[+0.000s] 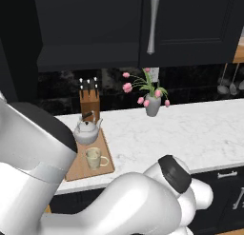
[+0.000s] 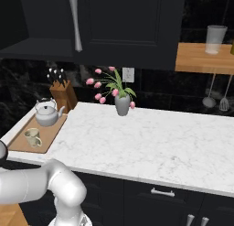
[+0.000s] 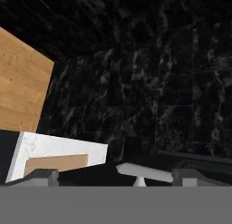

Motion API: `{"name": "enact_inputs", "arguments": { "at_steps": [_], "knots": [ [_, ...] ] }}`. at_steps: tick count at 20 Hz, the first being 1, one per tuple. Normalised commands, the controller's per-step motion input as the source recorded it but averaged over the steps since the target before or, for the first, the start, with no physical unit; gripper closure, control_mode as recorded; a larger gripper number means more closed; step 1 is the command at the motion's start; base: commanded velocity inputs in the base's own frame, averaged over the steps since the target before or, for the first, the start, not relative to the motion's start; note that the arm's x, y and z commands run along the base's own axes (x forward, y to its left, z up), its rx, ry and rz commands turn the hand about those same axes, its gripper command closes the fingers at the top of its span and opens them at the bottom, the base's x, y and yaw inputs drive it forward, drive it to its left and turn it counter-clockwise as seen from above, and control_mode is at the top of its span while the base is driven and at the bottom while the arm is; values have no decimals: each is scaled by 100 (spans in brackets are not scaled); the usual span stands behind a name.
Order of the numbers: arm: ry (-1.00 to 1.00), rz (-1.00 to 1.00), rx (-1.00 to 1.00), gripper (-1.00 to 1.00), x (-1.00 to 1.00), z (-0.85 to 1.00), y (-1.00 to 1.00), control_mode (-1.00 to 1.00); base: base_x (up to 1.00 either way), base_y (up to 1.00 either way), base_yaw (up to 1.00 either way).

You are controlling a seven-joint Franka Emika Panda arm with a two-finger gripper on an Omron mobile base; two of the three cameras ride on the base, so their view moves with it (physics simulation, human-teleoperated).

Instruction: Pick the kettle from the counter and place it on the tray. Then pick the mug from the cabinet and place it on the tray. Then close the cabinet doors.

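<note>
Resting on the flat light-brown wooden tray (image 1: 106, 166) at the table's (image 2: 151, 138) left near edge, the squat rounded silver kettle (image 1: 86, 132) stands just behind the small cream mug (image 1: 95, 158). White veined marble lies bare to the right of a grey vase (image 2: 122, 105). Dark fingers (image 3: 45, 175) stand wide apart, holding nothing, a silver bar handle (image 3: 144, 172) between them

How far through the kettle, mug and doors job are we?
Done: the kettle and mug both sit on the tray. In hand: the open gripper is up by a silver door handle, fingers either side of it and nothing gripped. Left: the left cabinet door looks swung open; the right door faces front, apparently shut.
</note>
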Motion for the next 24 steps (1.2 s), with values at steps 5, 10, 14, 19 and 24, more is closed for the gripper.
{"name": "enact_inputs", "arguments": {
  "at_steps": [5,10,14,19,24],
  "knots": [
    [-10,0,0,-100,21,-3,-1,-100,0,0,0],
    [-6,-4,0,-100,25,-4,-21,-100,0,0,0],
    [-1,-9,0,-100,24,-2,-48,-100,0,0,0],
    [0,-10,0,-100,19,0,-54,-100,0,0,0],
    [-2,-12,0,-100,24,-3,-64,-100,0,0,0]
  ]
}}
